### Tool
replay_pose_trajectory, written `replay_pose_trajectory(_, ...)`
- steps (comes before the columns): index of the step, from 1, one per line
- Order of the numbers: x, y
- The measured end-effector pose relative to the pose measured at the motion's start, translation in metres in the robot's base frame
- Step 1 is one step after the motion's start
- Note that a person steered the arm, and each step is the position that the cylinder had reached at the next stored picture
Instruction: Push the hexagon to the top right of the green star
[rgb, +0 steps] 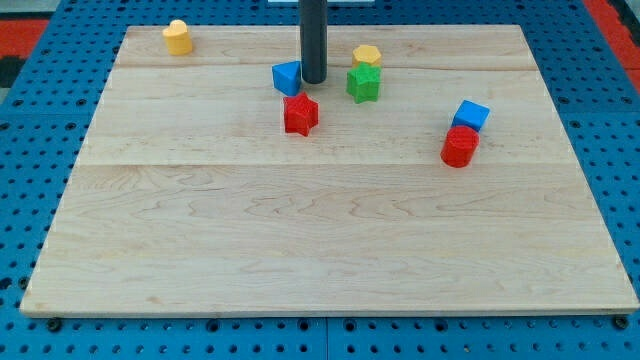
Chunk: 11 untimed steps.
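Note:
A yellow hexagon (367, 56) sits near the view's top centre, touching the upper edge of a green star (364, 83), just above it and slightly to the right. My tip (314, 80) stands on the board to the left of the green star, right beside a blue block (287, 77) and above a red star (300, 114). The tip is apart from the hexagon, about one block width to its lower left.
A yellow block (178, 37) lies at the board's top left. A blue cube (470, 115) touches a red cylinder (460, 146) at the right. The wooden board (320, 240) lies on a blue pegboard.

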<state>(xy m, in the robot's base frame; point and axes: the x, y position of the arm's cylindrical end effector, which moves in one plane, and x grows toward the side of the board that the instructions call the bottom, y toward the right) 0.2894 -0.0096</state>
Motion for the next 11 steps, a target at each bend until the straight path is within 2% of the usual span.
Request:
replay_pose_trajectory(1,-0.036,-0.006)
replay_pose_trajectory(3,-0.025,-0.022)
replay_pose_trajectory(4,-0.025,0.033)
replay_pose_trajectory(5,-0.030,0.050)
replay_pose_trajectory(7,-0.034,0.051)
replay_pose_trajectory(8,-0.042,0.070)
replay_pose_trajectory(9,-0.064,0.089)
replay_pose_trajectory(11,-0.041,0.090)
